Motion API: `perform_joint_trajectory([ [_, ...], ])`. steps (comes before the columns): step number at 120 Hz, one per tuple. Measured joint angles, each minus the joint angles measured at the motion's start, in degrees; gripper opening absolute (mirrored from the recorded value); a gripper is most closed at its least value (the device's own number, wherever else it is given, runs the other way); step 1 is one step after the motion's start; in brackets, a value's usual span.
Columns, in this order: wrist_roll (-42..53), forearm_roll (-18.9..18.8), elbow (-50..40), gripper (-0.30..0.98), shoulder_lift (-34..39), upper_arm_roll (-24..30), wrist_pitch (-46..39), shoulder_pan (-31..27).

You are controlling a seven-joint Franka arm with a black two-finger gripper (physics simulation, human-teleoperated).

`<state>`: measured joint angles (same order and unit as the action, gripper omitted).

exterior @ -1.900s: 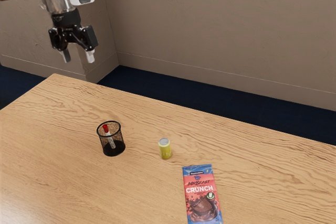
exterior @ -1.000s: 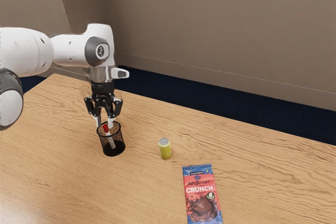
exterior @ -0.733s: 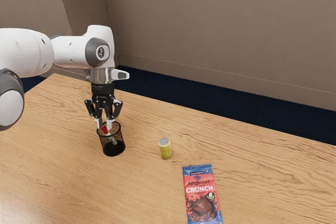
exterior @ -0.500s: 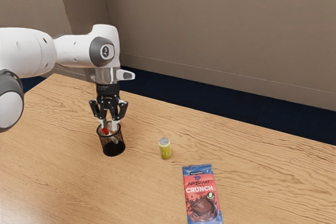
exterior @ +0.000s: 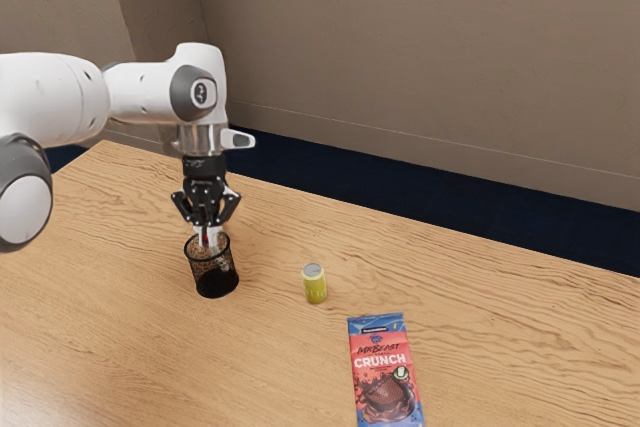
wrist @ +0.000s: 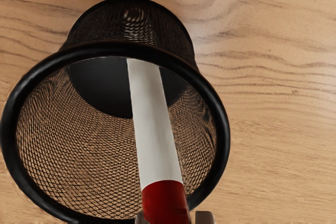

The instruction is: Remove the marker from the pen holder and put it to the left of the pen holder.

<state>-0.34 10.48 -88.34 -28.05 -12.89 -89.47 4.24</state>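
Right now, from the exterior view's left, the white arm (exterior: 150, 94) reaches in over the wooden table (exterior: 480, 317), and its black gripper (exterior: 208, 243) points down at the mouth of the pen holder. Its fingers are drawn in close and clasp the marker (wrist: 155, 129) by its red cap, one on each side. The marker's white body slants down from the cap into the pen holder (exterior: 216, 285), a round black mesh cup that stands upright on the table; the cap is up at the rim, in front of it in the wrist view. Next, toward the exterior view's right and apart from the cup, a small yellow can (exterior: 315, 285) with a silvery top stands upright. Rightmost, the chocolate bar (exterior: 386, 372) lies flat in its red and blue wrapper marked CRUNCH.
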Motion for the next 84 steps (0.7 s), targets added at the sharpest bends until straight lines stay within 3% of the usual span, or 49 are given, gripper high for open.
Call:
perform_joint_trajectory([
  [33,-0.5,-2.1,-0.2,-0.1,13.4,-0.2,7.3,-0.3],
  [48,-0.8,-0.9,10.0,-0.1,4.0,0.0,9.5,-5.5],
  [65,-0.9,0.5,13.7,-0.1,-3.3,4.2,7.0,-13.4],
  [84,0.0,0.5,15.1,-0.1,-6.9,8.9,2.3,-19.9],
])
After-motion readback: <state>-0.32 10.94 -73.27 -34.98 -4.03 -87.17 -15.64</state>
